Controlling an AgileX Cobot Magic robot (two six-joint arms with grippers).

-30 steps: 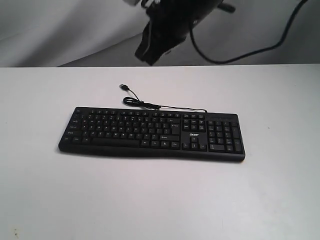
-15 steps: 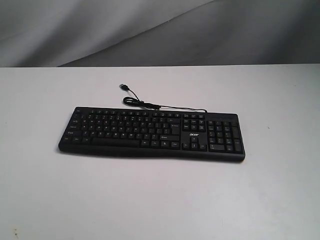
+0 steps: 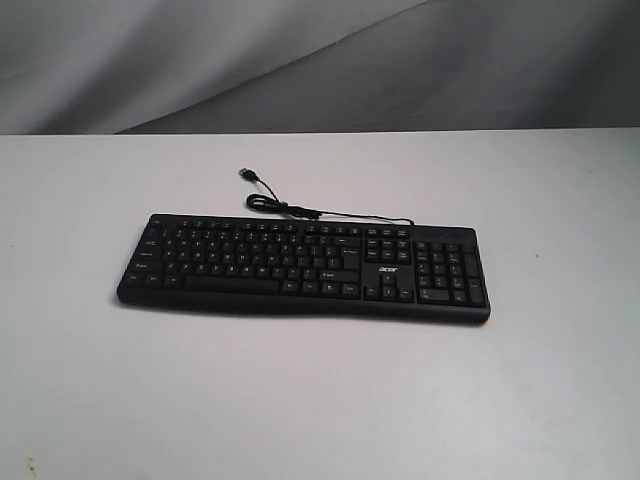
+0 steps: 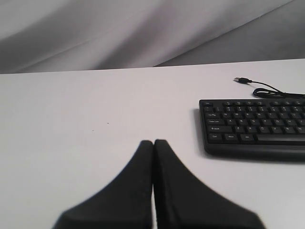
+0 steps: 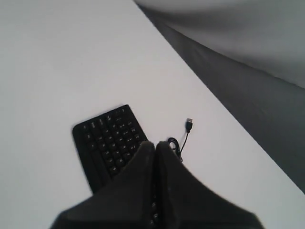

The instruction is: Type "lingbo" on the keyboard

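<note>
Black keyboard (image 3: 300, 265) lies flat on the white counter (image 3: 320, 410), about mid-counter in the exterior view, long side across, number pad at the right end. Its thin cable (image 3: 330, 213) leaves the back edge, curls into a small loop behind the middle keys and ends in a loose USB plug (image 3: 245, 174) lying on the counter. Neither of my hands shows in the exterior view. My left hand (image 4: 153, 143) has its two black fingers pressed together with nothing between them. It sits over bare counter, and the keyboard's (image 4: 252, 126) Ctrl-and-Tab end is the part nearest it, well apart from the tips. My right hand (image 5: 155, 144) is likewise closed tight and empty, looking down on the keyboard (image 5: 107, 138). Its fingers cover much of the board, with one end showing beyond the tips and the cable loop just beside them. It is high over the keys.
</note>
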